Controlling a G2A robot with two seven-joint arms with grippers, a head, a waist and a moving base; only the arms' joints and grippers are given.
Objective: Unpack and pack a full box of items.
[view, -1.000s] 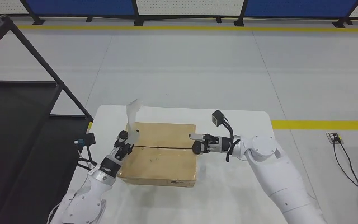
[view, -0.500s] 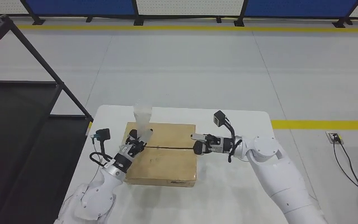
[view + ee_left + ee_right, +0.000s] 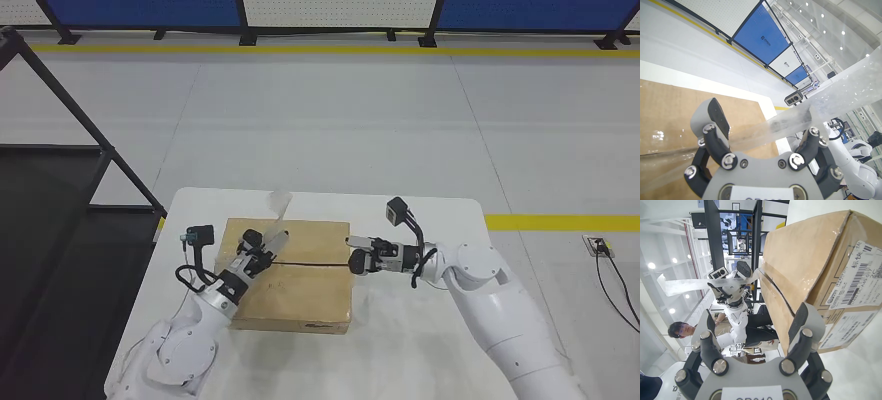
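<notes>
The left arm and right arm wear glossy white, rounded shells. Each wrist carries a small black camera, with thin black cables looping beside it. The left gripper and right gripper share light grey plates, black linkages, silver screws, grey fingers faced with black pads, and a white printed label.

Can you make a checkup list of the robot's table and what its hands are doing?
Surface: white table under the cardboard box.
Job's things: box flaps shut; clear tape strip peeled up off its top seam.
Clutter: nothing seen.
Grippers: left gripper open, tape passing between its fingers; right gripper open at the seam's other end.
Cables: one cable on the floor beside the table.
Surroundings: black frame, blue panels, yellow floor line.
</notes>
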